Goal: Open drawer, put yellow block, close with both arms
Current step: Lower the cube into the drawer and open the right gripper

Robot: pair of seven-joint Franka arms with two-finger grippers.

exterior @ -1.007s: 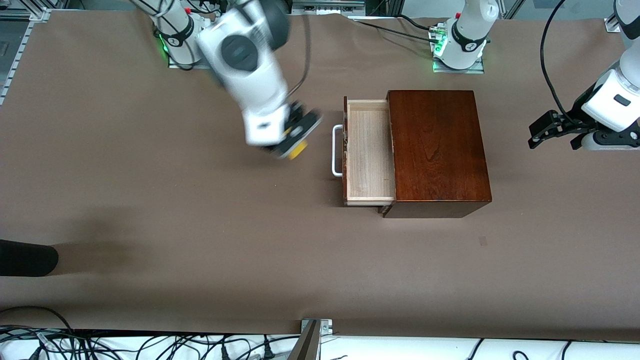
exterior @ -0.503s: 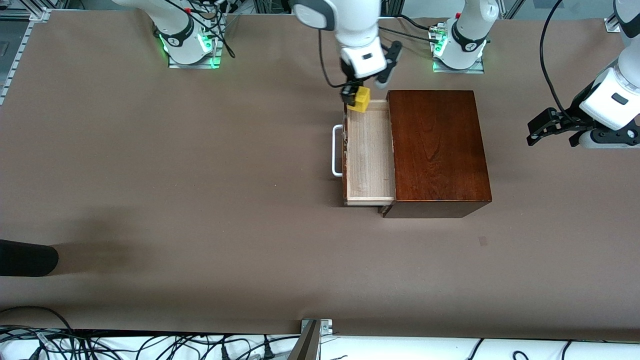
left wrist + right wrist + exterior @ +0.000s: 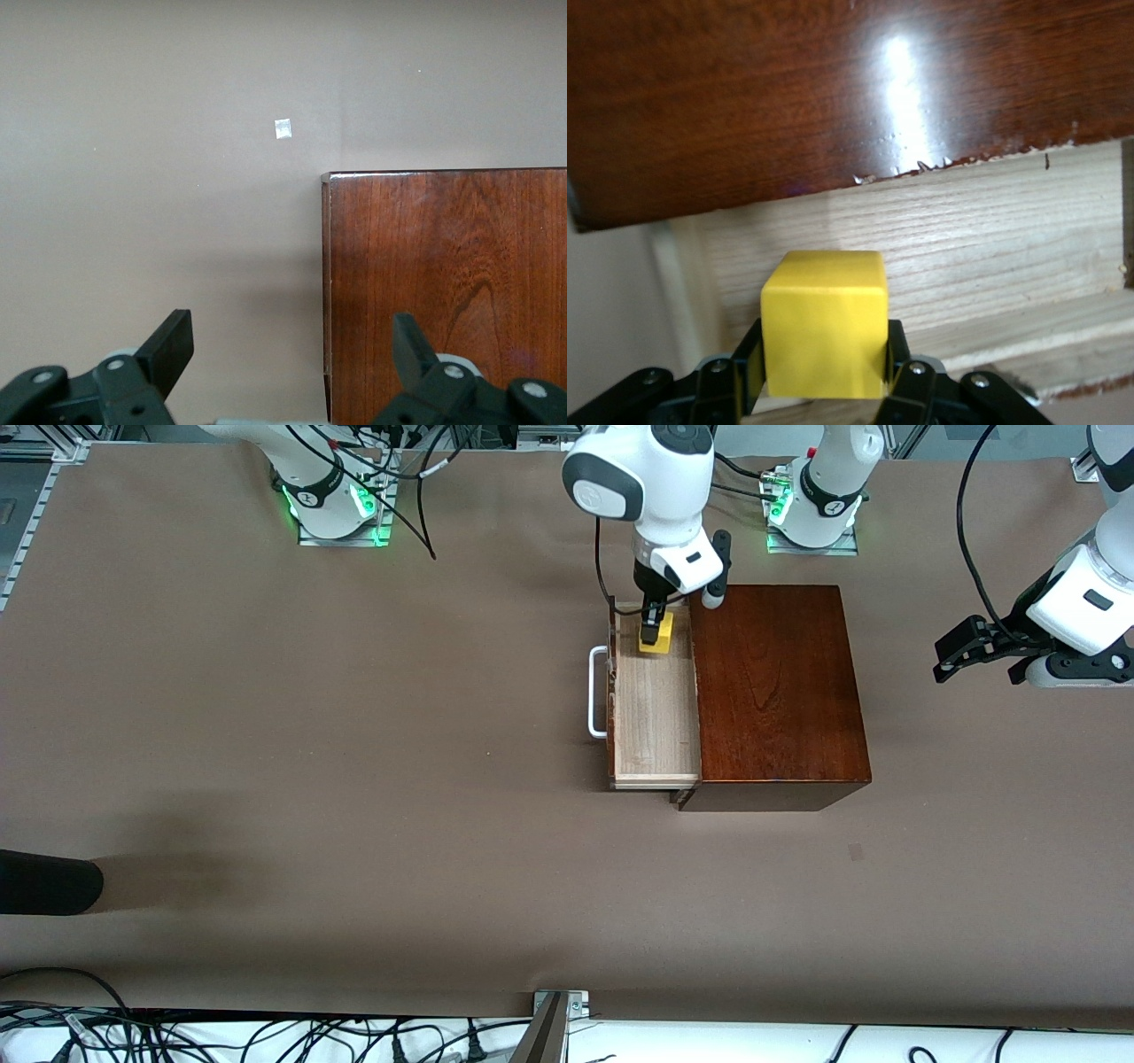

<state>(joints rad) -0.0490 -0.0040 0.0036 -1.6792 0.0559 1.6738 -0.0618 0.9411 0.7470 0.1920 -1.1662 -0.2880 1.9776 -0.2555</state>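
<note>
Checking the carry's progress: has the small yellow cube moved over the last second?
Yes. The small yellow cube, clamped in the right hand, went from over bare table to over the pale wooden drawer tray, at its end toward the robots' bases.

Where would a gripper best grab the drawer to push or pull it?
By the white U-shaped handle on the drawer front, coming from the right arm's end of the table. The bar stands off the dark front, leaving a gap that fingers could probably close around.
</note>
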